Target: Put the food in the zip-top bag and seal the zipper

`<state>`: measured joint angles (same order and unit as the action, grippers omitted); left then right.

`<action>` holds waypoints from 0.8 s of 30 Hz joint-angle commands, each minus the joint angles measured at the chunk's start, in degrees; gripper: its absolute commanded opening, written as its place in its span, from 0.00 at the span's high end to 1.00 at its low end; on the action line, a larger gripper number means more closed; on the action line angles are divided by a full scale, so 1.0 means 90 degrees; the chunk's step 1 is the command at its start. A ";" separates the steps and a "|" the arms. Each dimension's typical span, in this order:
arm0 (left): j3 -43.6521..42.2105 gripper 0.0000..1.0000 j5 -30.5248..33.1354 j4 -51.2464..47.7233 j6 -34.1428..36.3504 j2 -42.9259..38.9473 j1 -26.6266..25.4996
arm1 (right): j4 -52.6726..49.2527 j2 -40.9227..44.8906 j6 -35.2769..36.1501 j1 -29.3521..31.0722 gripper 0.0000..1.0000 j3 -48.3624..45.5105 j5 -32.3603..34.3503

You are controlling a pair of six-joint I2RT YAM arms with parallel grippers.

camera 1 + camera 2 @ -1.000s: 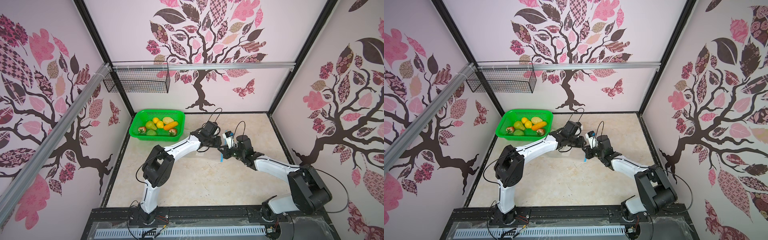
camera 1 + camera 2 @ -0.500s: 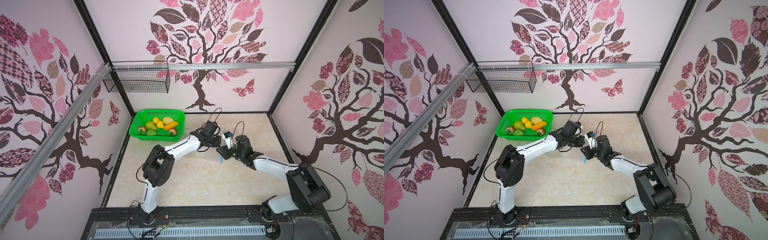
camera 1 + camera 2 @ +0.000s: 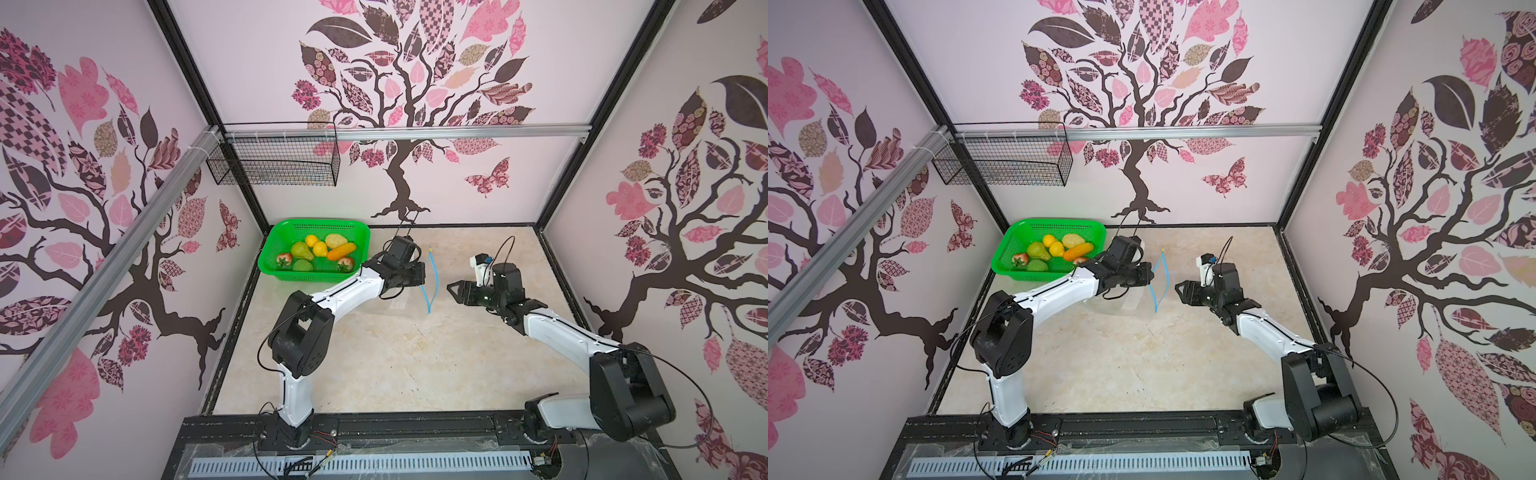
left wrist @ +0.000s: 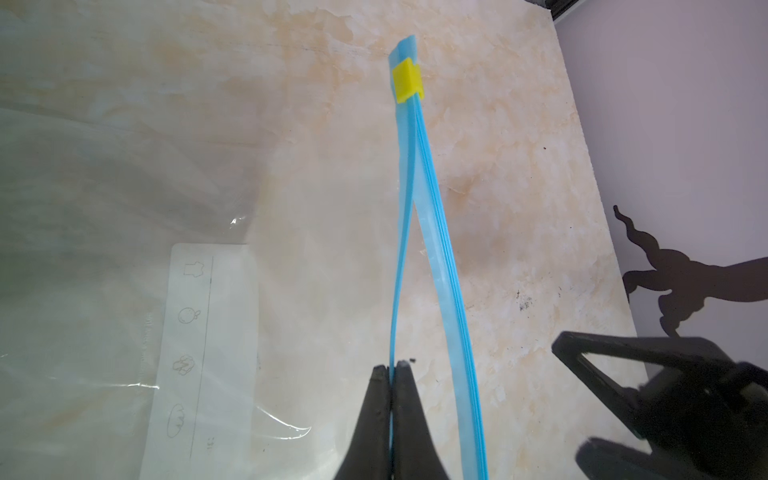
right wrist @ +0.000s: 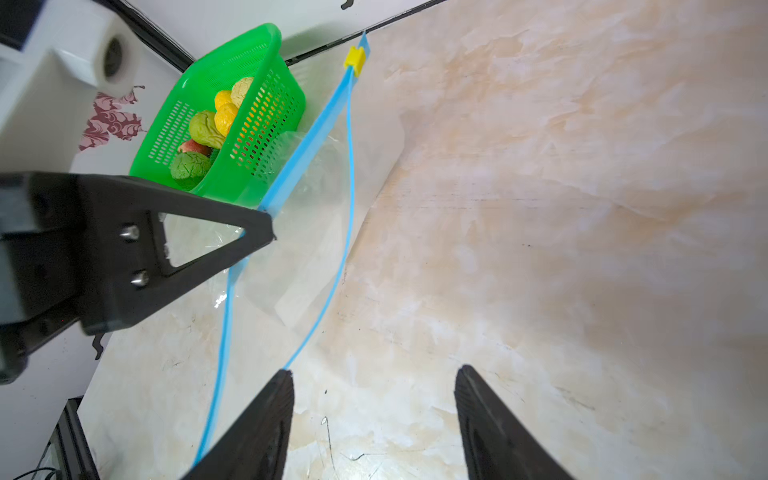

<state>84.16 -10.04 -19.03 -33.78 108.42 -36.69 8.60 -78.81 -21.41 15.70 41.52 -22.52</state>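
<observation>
The zip-top bag (image 4: 124, 199) lies on the desk (image 3: 415, 353) just beside the green basket (image 3: 311, 274). It is on the basket's side that faces the right arm, and its white label (image 4: 208, 332) shows through the clear plastic. All the food (image 3: 301, 250) sits inside the basket: a pear, two lemons, a carrot (image 3: 341, 251), two strawberries, a tan lumpy piece and a green ball. None of it is in the bag.

The bag's mouth is turned away from the basket, and the zipper (image 4: 428, 232) stands parted. Its two blue lips meet at the yellow slider (image 4: 407, 81) and bow apart from there.

The left pincer (image 4: 391, 374) is clenched on the lip nearer the basket, holding it apart from the other lip. The right pincer (image 5: 374, 386) is released, its jaws wide with nothing between them. In both top views it (image 3: 451, 288) hangs on the far side of the zipper from the basket, near the mouth but clear of the bag.
</observation>
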 commanded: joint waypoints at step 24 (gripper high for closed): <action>-0.0696 1.00 -0.0199 0.0605 -0.0293 -0.0392 -0.0054 | 0.0374 -0.1939 -0.1279 0.0530 0.98 0.1293 -0.0196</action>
<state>79.57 -11.88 -15.05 -36.23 105.78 -36.80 13.96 -94.48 -33.89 20.64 51.40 -25.89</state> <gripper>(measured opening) 0.046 0.071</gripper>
